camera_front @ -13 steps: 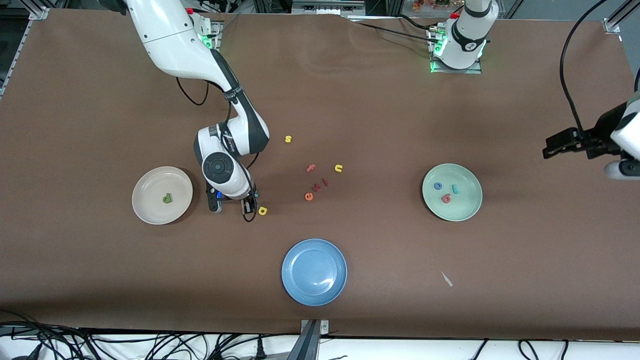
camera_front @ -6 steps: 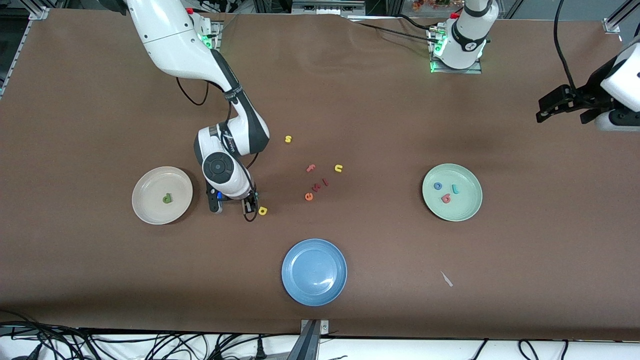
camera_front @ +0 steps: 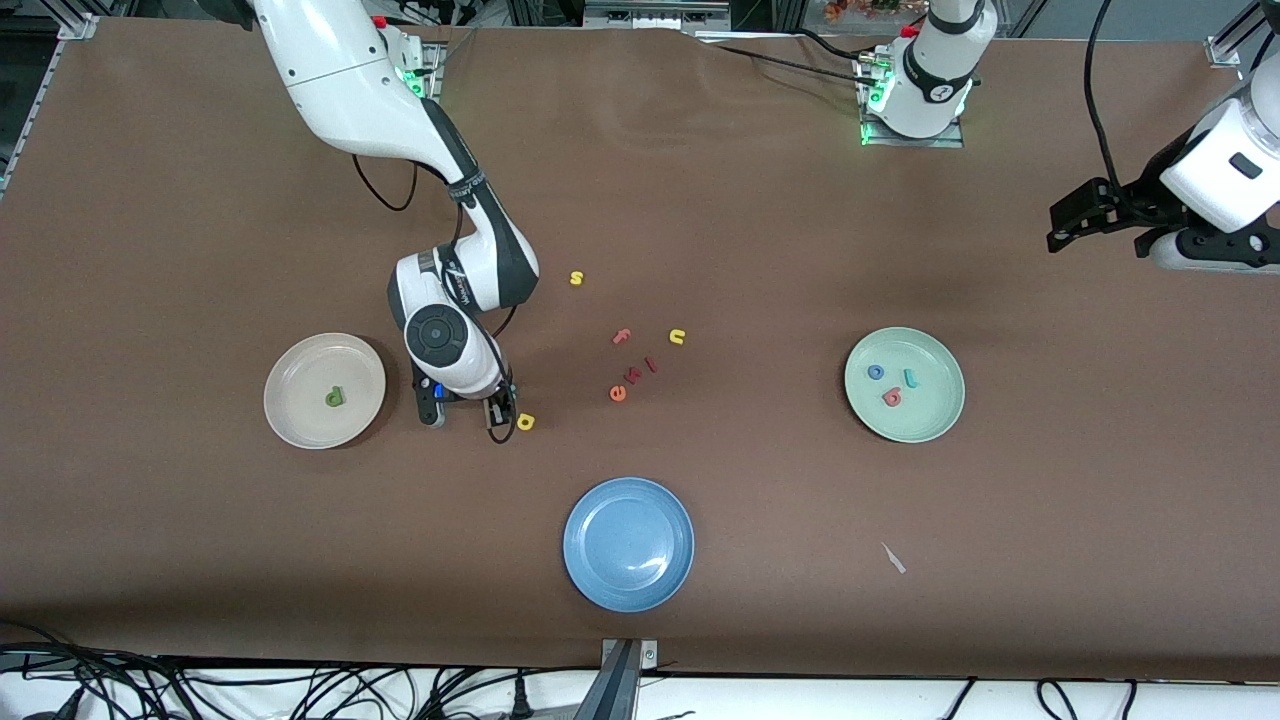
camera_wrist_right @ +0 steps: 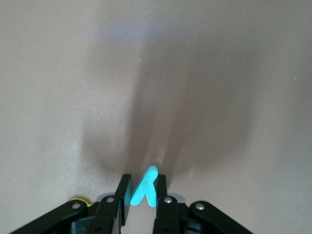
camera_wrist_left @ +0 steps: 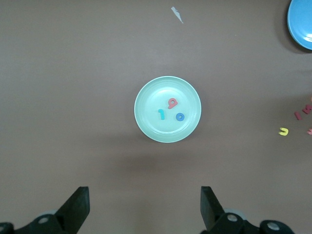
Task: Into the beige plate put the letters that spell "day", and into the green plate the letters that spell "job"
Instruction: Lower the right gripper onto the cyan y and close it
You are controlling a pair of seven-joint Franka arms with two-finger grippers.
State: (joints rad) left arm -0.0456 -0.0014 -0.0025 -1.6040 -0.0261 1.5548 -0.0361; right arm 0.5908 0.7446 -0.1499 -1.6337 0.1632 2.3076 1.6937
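My right gripper [camera_front: 497, 413] is down at the table between the beige plate [camera_front: 300, 425] and the loose letters. It is shut on the teal "y" [camera_wrist_right: 145, 187], which lies flat between the fingers. The yellow "a" [camera_front: 525, 421] lies on the table right beside it. The dark green "d" [camera_front: 335, 398] lies in the beige plate. The green plate [camera_front: 935, 420] holds the blue "o" [camera_front: 876, 372], the teal "j" [camera_front: 909, 377] and the salmon "b" [camera_front: 892, 398]. My left gripper [camera_front: 1068, 218] hangs open and holds nothing, high over the left arm's end of the table.
A blue plate [camera_front: 628, 543] sits near the front edge. Loose letters lie mid-table: a yellow "s" [camera_front: 576, 278], a salmon "f" [camera_front: 621, 336], a yellow "u" [camera_front: 677, 337], an orange "e" [camera_front: 618, 393] and two small red ones. A white scrap [camera_front: 893, 558] lies near the front.
My right gripper's fingers have closed on the teal "y" without the arm shifting. The left arm has swung toward the robots' bases, gripper still open.
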